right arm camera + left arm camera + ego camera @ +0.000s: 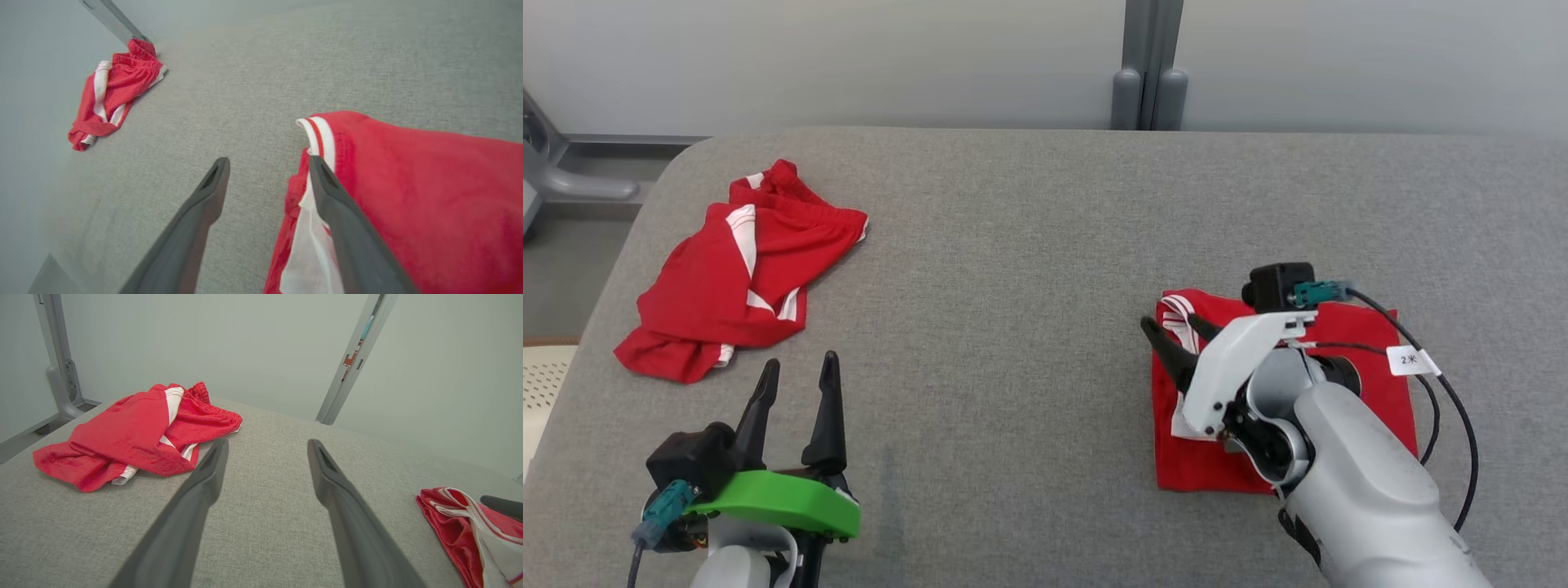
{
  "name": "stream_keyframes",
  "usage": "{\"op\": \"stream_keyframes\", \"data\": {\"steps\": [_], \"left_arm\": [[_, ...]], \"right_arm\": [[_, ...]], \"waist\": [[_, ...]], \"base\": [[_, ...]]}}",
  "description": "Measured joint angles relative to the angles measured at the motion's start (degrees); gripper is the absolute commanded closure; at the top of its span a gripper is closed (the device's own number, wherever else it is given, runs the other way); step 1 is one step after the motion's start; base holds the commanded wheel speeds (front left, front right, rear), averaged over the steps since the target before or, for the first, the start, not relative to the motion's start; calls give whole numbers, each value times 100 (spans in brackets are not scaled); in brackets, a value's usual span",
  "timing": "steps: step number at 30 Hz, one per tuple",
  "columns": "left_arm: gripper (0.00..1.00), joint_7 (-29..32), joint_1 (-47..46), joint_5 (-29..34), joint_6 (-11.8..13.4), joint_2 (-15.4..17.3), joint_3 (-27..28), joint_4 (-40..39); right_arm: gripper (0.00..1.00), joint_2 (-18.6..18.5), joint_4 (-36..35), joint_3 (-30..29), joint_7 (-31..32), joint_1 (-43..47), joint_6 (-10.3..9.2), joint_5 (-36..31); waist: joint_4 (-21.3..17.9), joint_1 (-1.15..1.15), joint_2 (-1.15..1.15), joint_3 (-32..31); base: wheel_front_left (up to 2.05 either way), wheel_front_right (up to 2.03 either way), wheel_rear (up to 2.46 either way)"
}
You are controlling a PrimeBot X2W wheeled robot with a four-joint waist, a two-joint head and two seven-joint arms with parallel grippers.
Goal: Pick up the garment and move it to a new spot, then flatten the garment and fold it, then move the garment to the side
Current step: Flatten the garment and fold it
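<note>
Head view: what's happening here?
The right end effector is open at the left edge of a folded red garment on the right side of the grey table, gripping nothing. The left end effector is open and empty near the table's front left. A crumpled red garment lies far left, untouched.

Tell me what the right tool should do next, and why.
Probably lift the right tool straight up, clear of the folded garment. Its jaws stand open, holding nothing, at the cloth's edge, and the garment lies flat on the table.
</note>
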Motion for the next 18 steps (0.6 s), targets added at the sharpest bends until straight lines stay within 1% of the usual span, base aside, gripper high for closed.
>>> {"op": "stream_keyframes", "data": {"steps": [1,3,5,6,8,11,14,18], "left_arm": [[0,0,8,-12,0,5,11,-1],[0,0,40,-14,0,26,53,-2],[0,0,81,-14,0,41,79,-7],[0,0,103,-13,0,44,88,-16],[0,0,136,-12,-1,45,112,-51],[0,0,183,21,-3,35,115,-93],[0,0,233,30,-4,26,122,-127],[0,0,292,46,-5,0,116,-158]], "right_arm": [[0,13,-114,37,-127,-32,0,285],[0,14,-328,75,-401,-95,0,533],[0,16,-539,-48,-725,-113,0,816],[0,16,-587,-179,-926,-117,0,720],[0,12,-605,-509,-1210,-105,0,211],[0,-1,-765,-1178,-1491,126,-1,-448],[0,-25,-1069,-1658,-1607,522,0,-964],[0,-51,-1606,-2218,-1652,1092,-1,-1356]], "waist": [[-6,0,0,-18],[-27,0,0,-47],[-50,0,0,-88],[-62,0,0,-115],[-87,0,0,-159],[-125,0,0,-222],[-168,0,0,-257],[-236,0,0,-284]], "base": [[0,0,0],[0,0,0],[0,0,0],[0,0,0],[0,0,0],[0,0,0],[0,0,0],[0,0,0]]}}
